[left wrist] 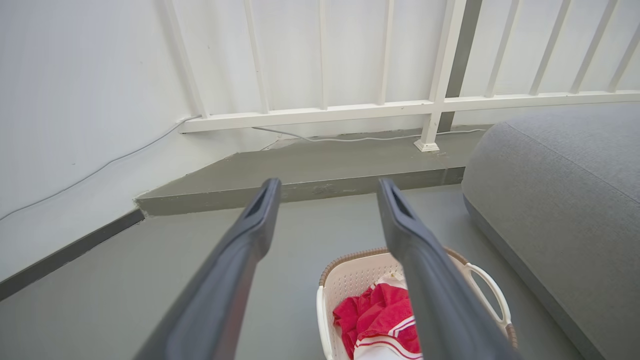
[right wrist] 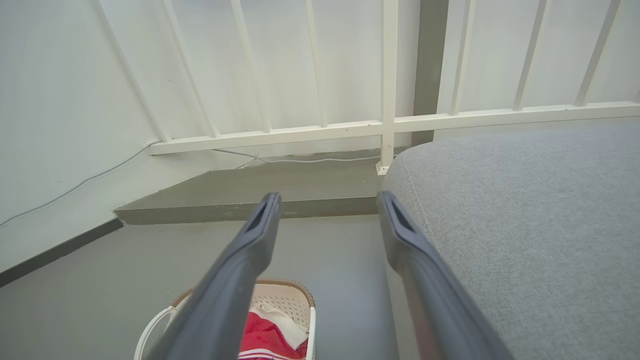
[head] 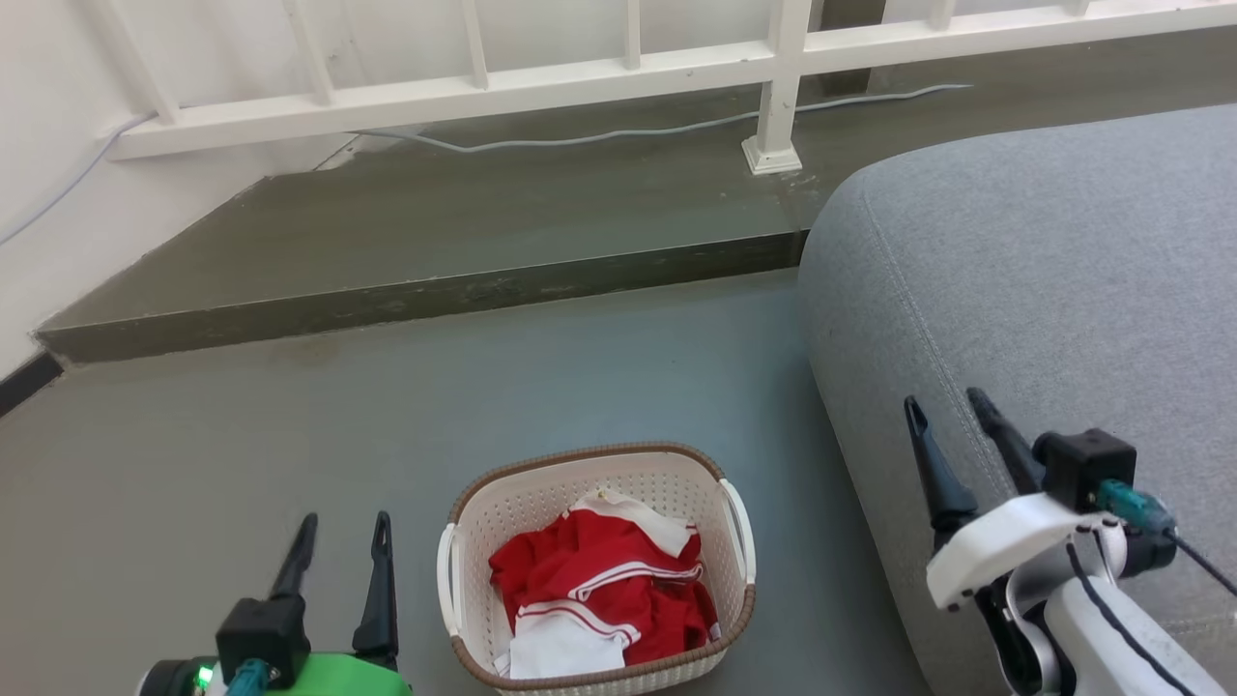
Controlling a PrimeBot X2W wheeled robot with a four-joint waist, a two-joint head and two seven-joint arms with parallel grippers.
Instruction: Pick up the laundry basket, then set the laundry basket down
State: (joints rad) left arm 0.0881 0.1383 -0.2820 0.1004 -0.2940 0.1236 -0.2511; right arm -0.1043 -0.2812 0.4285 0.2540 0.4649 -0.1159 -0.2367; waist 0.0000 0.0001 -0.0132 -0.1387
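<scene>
**Both hands open, holding nothing**

The left hand (head: 346, 518) is at the lower left of the head view. Its two dark fingers (head: 375, 590) point up and are spread apart, with nothing between them. The wrist (head: 338, 677) below it has a green cover. The right hand (head: 943, 398) is at the lower right, higher up in that view. Its fingers lean a little to the left and are parted too, gripping nothing. Below them is a white wrist housing (head: 1000, 541) with a black block (head: 1082, 464), then the pale forearm (head: 1111, 638)
</scene>
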